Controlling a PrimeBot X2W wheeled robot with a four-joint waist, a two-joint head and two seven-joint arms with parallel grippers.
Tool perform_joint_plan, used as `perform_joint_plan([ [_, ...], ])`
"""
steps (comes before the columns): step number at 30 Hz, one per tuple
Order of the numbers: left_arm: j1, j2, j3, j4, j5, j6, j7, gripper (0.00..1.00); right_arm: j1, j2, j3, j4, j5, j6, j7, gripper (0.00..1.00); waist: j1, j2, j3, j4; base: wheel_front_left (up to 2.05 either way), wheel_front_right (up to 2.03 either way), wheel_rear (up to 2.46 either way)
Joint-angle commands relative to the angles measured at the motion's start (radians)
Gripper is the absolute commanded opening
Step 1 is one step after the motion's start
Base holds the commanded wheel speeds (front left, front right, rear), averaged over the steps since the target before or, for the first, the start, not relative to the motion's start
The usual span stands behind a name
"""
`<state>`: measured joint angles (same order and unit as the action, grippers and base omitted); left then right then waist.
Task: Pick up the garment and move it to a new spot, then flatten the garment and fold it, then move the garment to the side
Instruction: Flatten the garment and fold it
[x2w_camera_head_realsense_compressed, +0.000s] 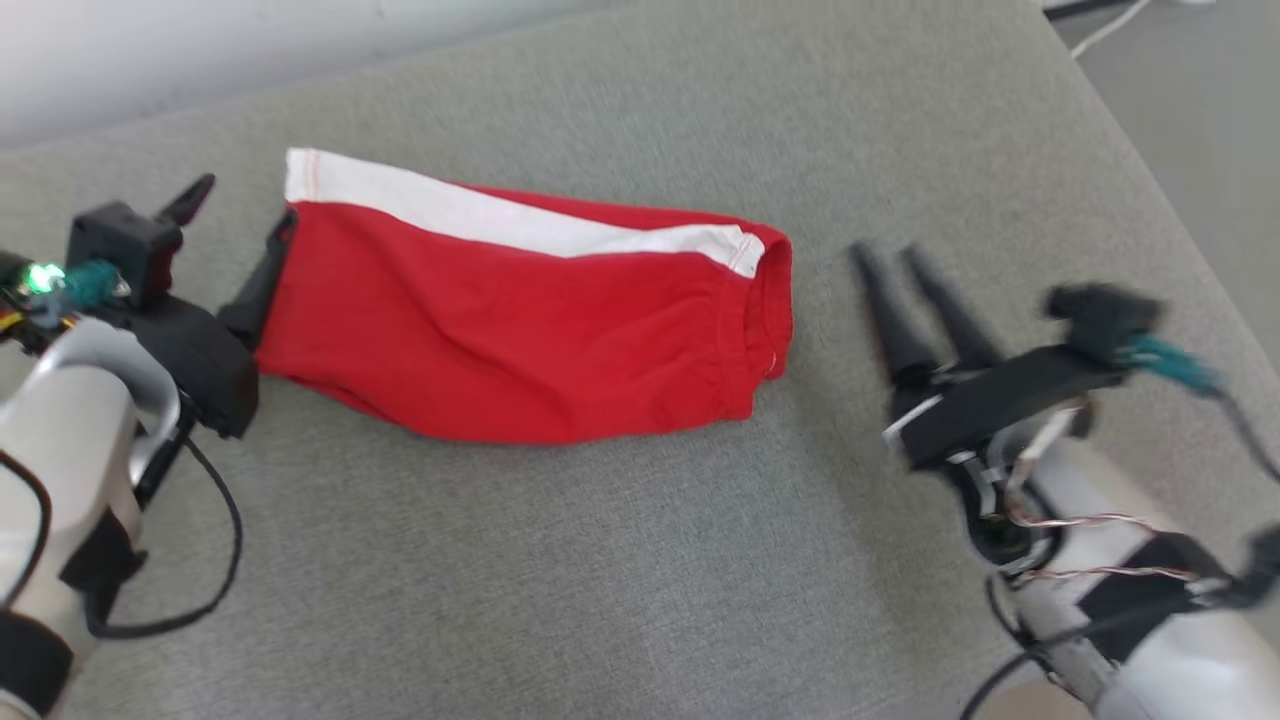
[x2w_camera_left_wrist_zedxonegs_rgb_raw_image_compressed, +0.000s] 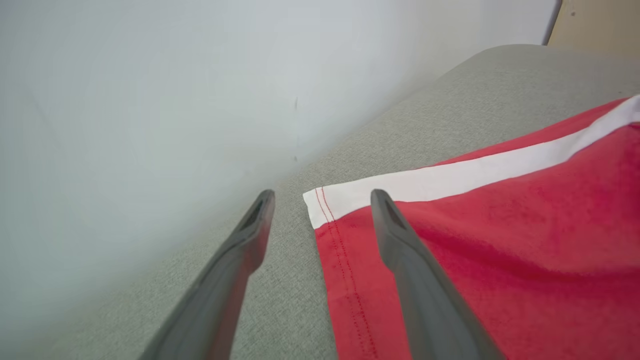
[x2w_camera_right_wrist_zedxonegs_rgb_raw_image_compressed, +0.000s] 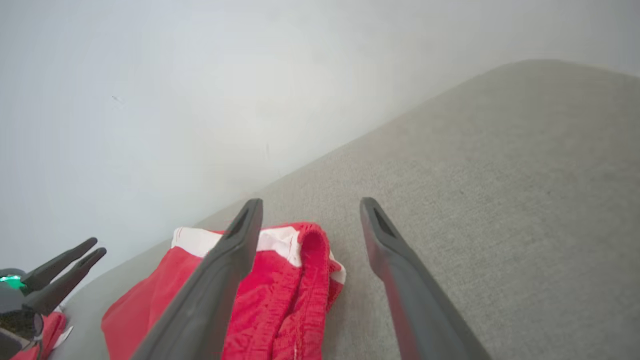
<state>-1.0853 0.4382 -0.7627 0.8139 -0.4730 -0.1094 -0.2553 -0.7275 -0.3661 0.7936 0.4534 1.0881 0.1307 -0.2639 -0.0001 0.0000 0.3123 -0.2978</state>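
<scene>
Nearest: left gripper (x2w_camera_left_wrist_zedxonegs_rgb_raw_image_compressed: 322, 200), fingers spread wide, straddling the hem corner of the red shorts (x2w_camera_head_realsense_compressed: 500, 330). One finger is over the cloth, the other over the grey cushion (x2w_camera_head_realsense_compressed: 600, 560), nothing clamped. Shorts lie flat, slightly puckered, white stripe (x2w_camera_head_realsense_compressed: 480, 215) along far edge. Long axis runs from one finger pair to the other. Elastic waistband (x2w_camera_head_realsense_compressed: 755, 310) points at right gripper (x2w_camera_head_realsense_compressed: 888, 255), whose fingers are apart and empty, near that end.
</scene>
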Motion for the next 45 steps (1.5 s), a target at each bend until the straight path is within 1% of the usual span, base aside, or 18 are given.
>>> perform_joint_plan([
  [1,0.028,0.005,0.004,-0.013,-0.01,0.007,-0.005,1.0,0.032,0.007,-0.051,-0.027,-0.038,0.0,-0.002,1.0,0.0001,0.0,-0.036,0.024,0.0,0.0,0.0],
  [5,0.081,0.013,0.024,-0.083,-0.015,0.03,-0.009,1.0,0.172,0.043,-0.226,-0.137,-0.235,0.0,-0.003,1.0,0.0001,0.0,-0.066,0.042,0.0,0.0,0.0],
  [9,0.141,0.025,0.057,-0.178,-0.013,0.063,-0.01,1.0,0.303,0.087,-0.351,-0.233,-0.43,0.0,-0.003,1.0,0.0001,0.0,-0.087,0.057,0.0,0.0,0.0],
  [11,0.174,0.03,0.071,-0.215,-0.014,0.075,-0.008,1.0,0.361,0.12,-0.403,-0.28,-0.496,0.0,-0.003,1.0,0.0001,0.0,-0.096,0.063,0.0,0.0,0.0],
  [13,0.204,0.032,0.085,-0.248,-0.018,0.084,-0.008,1.0,0.408,0.132,-0.448,-0.318,-0.565,0.0,-0.003,1.0,0.0001,0.0,-0.103,0.07,0.0,0.0,0.0],
  [17,0.249,0.038,0.096,-0.284,-0.017,0.087,-0.008,1.0,0.496,0.176,-0.506,-0.37,-0.637,0.0,-0.003,1.0,0.0001,0.0,-0.113,0.081,0.0,0.0,0.0],
  [20,0.273,0.051,0.104,-0.288,-0.039,0.066,-0.008,1.0,0.55,0.209,-0.522,-0.392,-0.673,0.0,-0.003,1.0,0.0001,0.0,-0.118,0.07,0.0,0.0,0.0],
  [23,0.282,0.06,0.101,-0.284,-0.058,0.051,0.006,1.0,0.556,0.229,-0.513,-0.389,-0.695,0.0,-0.003,1.0,0.0001,0.0,-0.114,0.051,0.0,0.0,0.0],
  [27,0.279,0.072,0.095,-0.253,-0.077,0.034,0.04,1.0,0.525,0.243,-0.488,-0.384,-0.689,0.0,-0.003,1.0,0.0001,0.0,-0.087,0.011,0.0,0.0,0.0],
  [29,0.28,0.078,0.097,-0.211,-0.099,0.026,0.06,1.0,0.509,0.256,-0.47,-0.378,-0.681,0.0,-0.003,1.0,0.0001,0.0,-0.061,-0.02,0.0,0.0,0.0],
  [32,0.284,0.074,0.103,-0.186,-0.122,0.018,0.074,1.0,0.506,0.26,-0.468,-0.373,-0.675,0.0,-0.003,1.0,0.0001,0.0,-0.05,-0.033,0.0,0.0,0.0],
  [36,0.277,0.084,0.097,-0.138,-0.139,0.007,0.094,1.0,0.494,0.269,-0.464,-0.368,-0.668,0.0,-0.003,1.0,0.0001,0.0,-0.032,-0.053,0.0,0.0,0.0],
  [39,0.272,0.071,0.093,-0.113,-0.148,0.003,0.088,1.0,0.495,0.271,-0.466,-0.365,-0.667,0.0,-0.003,1.0,0.0001,0.0,-0.027,-0.058,0.0,0.0,0.0],
  [43,0.267,0.04,0.07,-0.065,-0.166,-0.006,0.116,1.0,0.484,0.274,-0.466,-0.356,-0.678,0.0,-0.003,1.0,0.0001,0.0,-0.021,-0.053,0.0,0.0,0.0],
  [44,0.261,0.037,0.063,-0.056,-0.162,-0.008,0.118,0.95,0.48,0.275,-0.465,-0.356,-0.681,0.0,-0.003,1.0,0.0001,0.0,-0.02,-0.051,0.0,0.0,0.0],
  [45,0.253,0.036,0.057,-0.048,-0.149,-0.001,0.11,0.41,0.477,0.275,-0.464,-0.357,-0.683,0.0,-0.003,1.0,0.0001,0.0,-0.019,-0.049,0.0,0.0,0.0],
])
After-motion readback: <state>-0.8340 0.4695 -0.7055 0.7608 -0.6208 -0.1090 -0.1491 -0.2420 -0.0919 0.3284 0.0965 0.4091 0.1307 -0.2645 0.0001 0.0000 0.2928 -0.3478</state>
